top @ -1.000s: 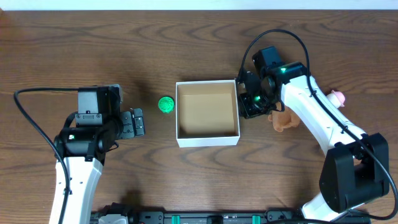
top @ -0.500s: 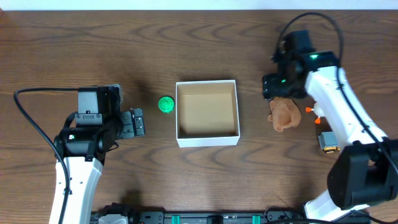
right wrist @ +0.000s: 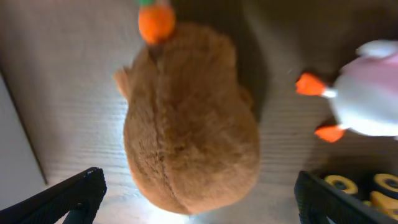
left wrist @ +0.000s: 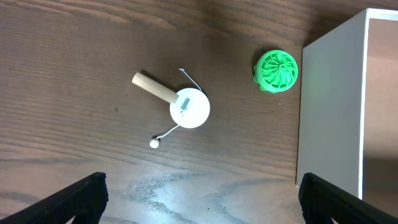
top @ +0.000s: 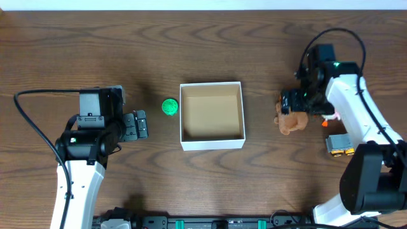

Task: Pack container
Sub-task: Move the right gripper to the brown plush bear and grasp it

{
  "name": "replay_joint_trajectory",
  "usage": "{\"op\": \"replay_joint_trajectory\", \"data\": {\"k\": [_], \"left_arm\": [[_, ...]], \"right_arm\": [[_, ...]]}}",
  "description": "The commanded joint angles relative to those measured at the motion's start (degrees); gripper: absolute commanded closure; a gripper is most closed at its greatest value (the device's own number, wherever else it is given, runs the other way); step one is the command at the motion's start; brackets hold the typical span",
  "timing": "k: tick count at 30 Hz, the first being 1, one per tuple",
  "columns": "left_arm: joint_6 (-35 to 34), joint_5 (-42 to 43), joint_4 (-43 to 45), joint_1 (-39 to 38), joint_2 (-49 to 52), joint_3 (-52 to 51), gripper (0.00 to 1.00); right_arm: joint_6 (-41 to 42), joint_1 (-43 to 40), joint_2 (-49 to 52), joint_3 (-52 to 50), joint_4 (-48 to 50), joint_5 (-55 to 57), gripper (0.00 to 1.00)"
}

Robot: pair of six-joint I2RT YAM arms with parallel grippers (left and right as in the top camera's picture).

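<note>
Overhead: container [top: 213, 144] centred on desk [top: 254, 38], empty, open top up for loading; green ball [top: 169, 106] just beside left wall. Left wrist: left end effector [left wrist: 202, 190] open, idle (nothing between fingers). Right wrist: right end effector [right wrist: 196, 190] open above brown plush [right wrist: 189, 149], poised for likely first pick.

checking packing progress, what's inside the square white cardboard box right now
Nothing: the square white-walled cardboard box shows only its bare tan-brown floor in the overhead view. Nothing covers it; the left wrist view shows only a sliver inside.
</note>
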Motion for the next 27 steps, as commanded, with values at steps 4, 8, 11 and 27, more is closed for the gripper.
{"op": "replay_joint_trajectory", "data": {"k": [4,8,11,27], "left_arm": [[-0.72,0.42,-0.02,0.24,0.00,0.74,0.02],[-0.72,0.44,-0.02,0.24,0.00,0.74,0.02],[-0.72,0.44,-0.02,0.24,0.00,0.74,0.02],[-0.72,0.42,-0.02,0.24,0.02,0.74,0.02]], "right_arm": [[-0.98,1.62,-0.46,-6.38,4.70,0.37,0.01],[-0.87,1.62,-0.46,-9.92,10.27,0.39,0.08],[-0.87,1.62,-0.46,-10.88,13.27,0.42,0.37],[0.02,9.70,-6.95,-4.79,12.66,0.39,0.97]]}}
